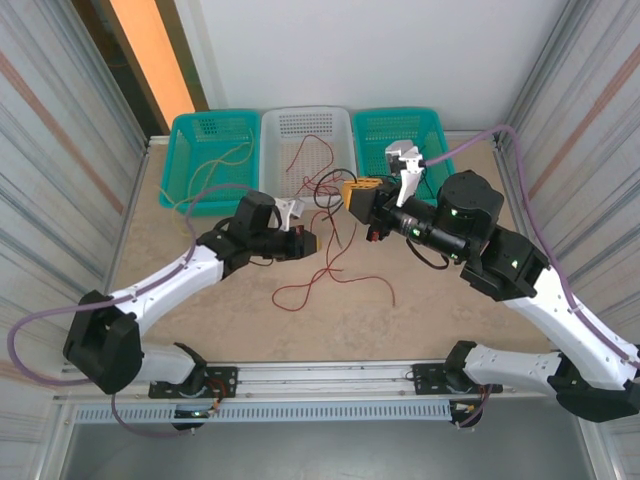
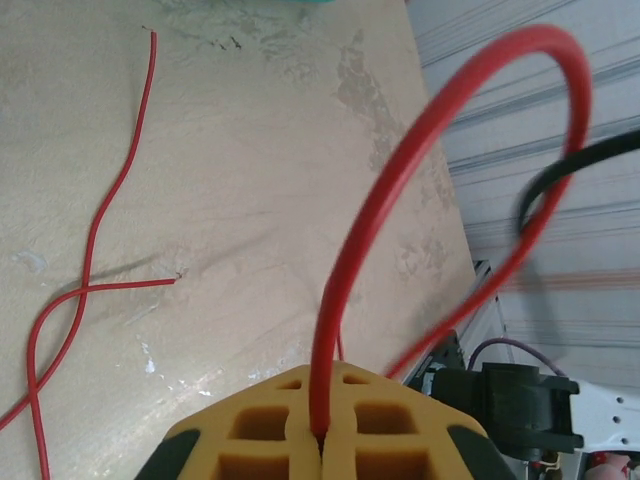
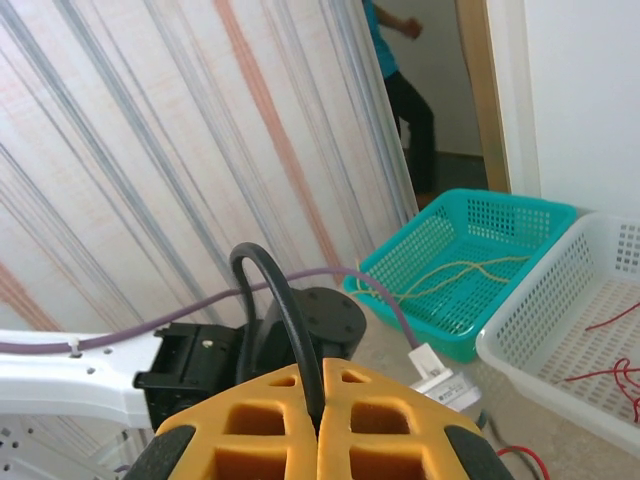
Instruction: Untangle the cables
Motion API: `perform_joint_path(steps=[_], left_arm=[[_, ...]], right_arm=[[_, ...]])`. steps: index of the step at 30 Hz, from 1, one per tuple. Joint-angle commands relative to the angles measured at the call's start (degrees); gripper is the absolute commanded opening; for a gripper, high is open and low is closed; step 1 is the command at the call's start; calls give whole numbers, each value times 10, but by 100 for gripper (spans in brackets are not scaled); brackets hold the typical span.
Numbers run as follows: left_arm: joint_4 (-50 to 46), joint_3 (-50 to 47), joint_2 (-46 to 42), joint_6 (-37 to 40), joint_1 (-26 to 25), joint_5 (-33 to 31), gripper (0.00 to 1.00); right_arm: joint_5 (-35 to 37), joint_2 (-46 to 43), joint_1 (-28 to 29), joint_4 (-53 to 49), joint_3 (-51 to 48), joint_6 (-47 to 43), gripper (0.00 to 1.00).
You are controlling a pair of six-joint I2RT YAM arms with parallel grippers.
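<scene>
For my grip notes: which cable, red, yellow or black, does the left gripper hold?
The red cable, pinched in the shut left gripper; the black cable is clamped in the right gripper instead.

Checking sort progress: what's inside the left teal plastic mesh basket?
Thin yellow cable in the teal basket, one end trailing over its front rim onto the table. Floor uncovered; no other wire shows.

Red cable (image 2: 322, 370): thin, rising in a tall arch, its lower end pinched between my left fingers (image 2: 265, 435). Black cable (image 3: 300, 345): a tight loop clamped between my right fingers (image 3: 250, 430). Loose red cable (image 1: 330, 278): open curves crossing themselves on the worktop (image 1: 200, 310). Yellow cable (image 1: 215, 170): sprawled in the left teal basket (image 1: 190, 125). Further red strands (image 1: 315, 160): in the white basket (image 1: 275, 125).
</scene>
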Motion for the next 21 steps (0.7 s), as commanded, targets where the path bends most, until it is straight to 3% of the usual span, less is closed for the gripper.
perform_joint_path(steps=[1,7,11,18,21], left_arm=[[8,8,8,10,-8,2,0],[-51,5,28,29,-24,-51,0],[-57,-22,42,9,-24,-67,0],[-82,-38,57,-2,-24,-84,0],[-63,-47,46,-8,-24,-74,0]], right_arm=[[8,1,5,12,29,-28,0],[65,-6,2,14,68,-77,0],[104,11,-33,6,113,-101,0],[13,96,-258,-45,202,-13,0],[-7,143,-327,-62,226,5,0]])
